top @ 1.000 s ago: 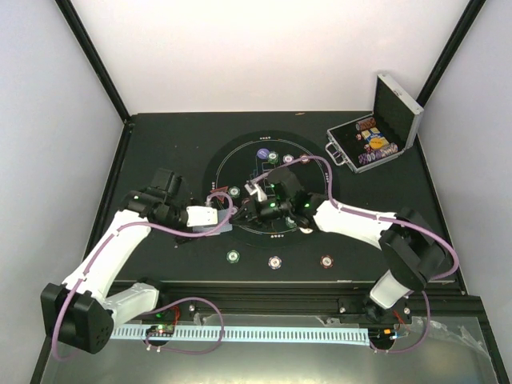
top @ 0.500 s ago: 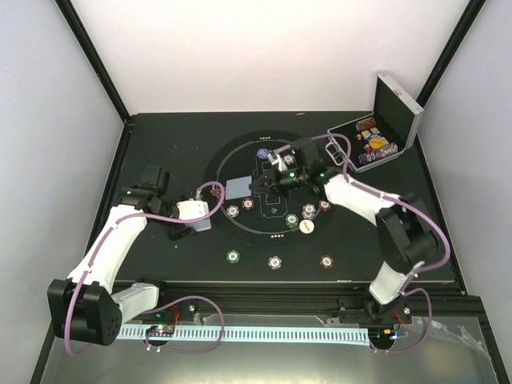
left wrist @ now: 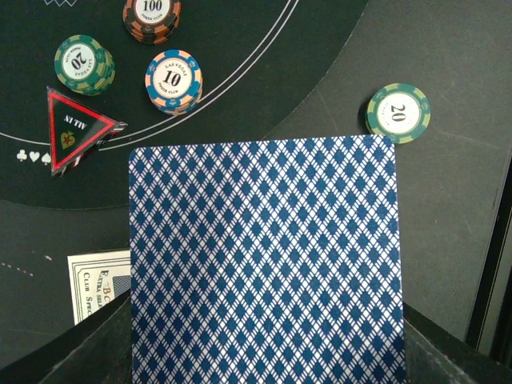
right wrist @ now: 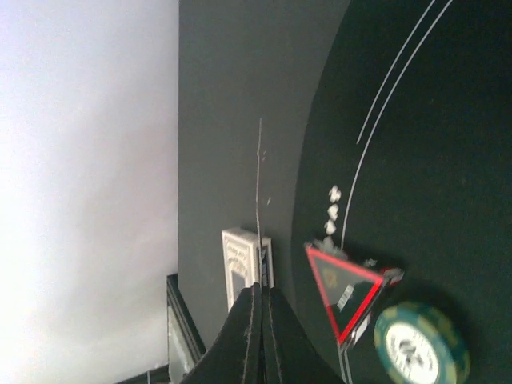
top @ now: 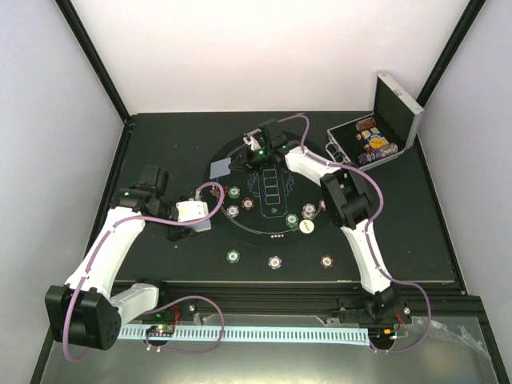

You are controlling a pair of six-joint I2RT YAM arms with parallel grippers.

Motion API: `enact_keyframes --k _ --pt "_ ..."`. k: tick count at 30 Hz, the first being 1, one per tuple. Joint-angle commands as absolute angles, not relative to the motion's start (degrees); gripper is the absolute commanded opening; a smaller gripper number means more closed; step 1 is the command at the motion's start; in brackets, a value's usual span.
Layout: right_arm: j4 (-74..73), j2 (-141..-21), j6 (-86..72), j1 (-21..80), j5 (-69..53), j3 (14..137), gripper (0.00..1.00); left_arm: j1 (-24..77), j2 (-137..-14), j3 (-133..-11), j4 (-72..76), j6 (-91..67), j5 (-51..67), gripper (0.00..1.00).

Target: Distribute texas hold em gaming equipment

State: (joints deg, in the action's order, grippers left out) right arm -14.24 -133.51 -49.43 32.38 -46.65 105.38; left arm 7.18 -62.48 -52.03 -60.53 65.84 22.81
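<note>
My left gripper (top: 203, 219) grips a deck of blue diamond-backed playing cards by its sides and holds it over the table left of the mat. Under it lie a red triangle marker (left wrist: 74, 128), chips marked 20 (left wrist: 84, 64), 10 (left wrist: 172, 80) and 100 (left wrist: 152, 16), and a green 20 chip (left wrist: 398, 112) off the mat. My right gripper (top: 240, 157) reaches to the mat's far left rim, shut on a card (top: 221, 166), seen edge-on in the right wrist view (right wrist: 258, 192). That view also shows the triangle marker (right wrist: 348, 296) and a green chip (right wrist: 420, 344).
The round black mat (top: 276, 172) holds chips left (top: 232, 210) and right (top: 308, 210) and a white button disc (top: 307, 227). Three chips (top: 274, 262) lie in front of it. The open silver case (top: 398, 102) stands back right. A white card box (left wrist: 100, 280) lies under my left gripper.
My right gripper has carried its card from the mat's middle out to the far left rim. My left gripper drew back to the left a second ago and has since held still.
</note>
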Motion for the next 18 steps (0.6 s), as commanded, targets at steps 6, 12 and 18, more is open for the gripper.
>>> enact_keyframes --k 6,12,18 --pt "-17.7 -144.1 -52.29 33.32 -43.63 118.37 0.01 6.87 -61.14 -53.79 -62.26 65.58 25.62 0.02" --pt "-25.2 -145.98 -48.67 33.68 -38.4 122.91 0.26 6.86 -60.36 -53.71 -63.48 65.64 25.52 0.01" --pt "-29.31 -136.0 -42.45 33.36 -30.95 116.86 0.57 6.91 -60.04 -53.98 -64.16 65.01 26.8 0.01"
